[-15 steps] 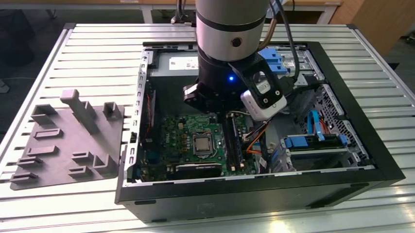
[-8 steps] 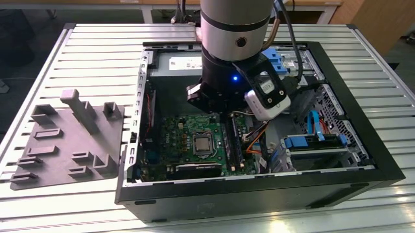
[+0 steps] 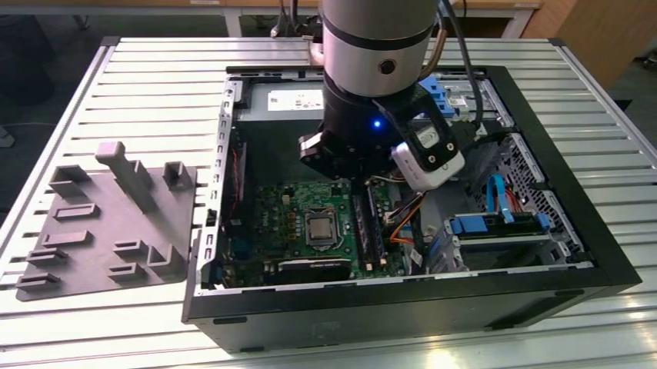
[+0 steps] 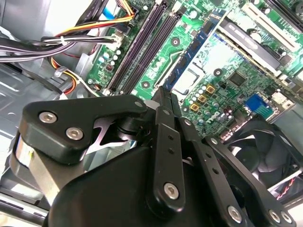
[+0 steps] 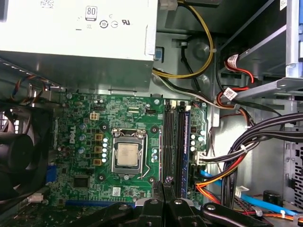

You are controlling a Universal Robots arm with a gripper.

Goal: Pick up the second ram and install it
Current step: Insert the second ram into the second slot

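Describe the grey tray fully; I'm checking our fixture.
The tray is grey, matte moulded plastic: a flat plate with raised blocks, low slots and one tall upright post near its far edge. It lies flat on the slatted table, at the exterior view's left of the case, close beside its wall.

Silver-grey cylindrical arm (image 3: 375, 46); black wrist (image 3: 344, 146), blue light (image 3: 378, 123); white camera (image 3: 426, 154) at its four o'clock; black gripper (image 4: 164, 93), silver screws (image 4: 171, 190).
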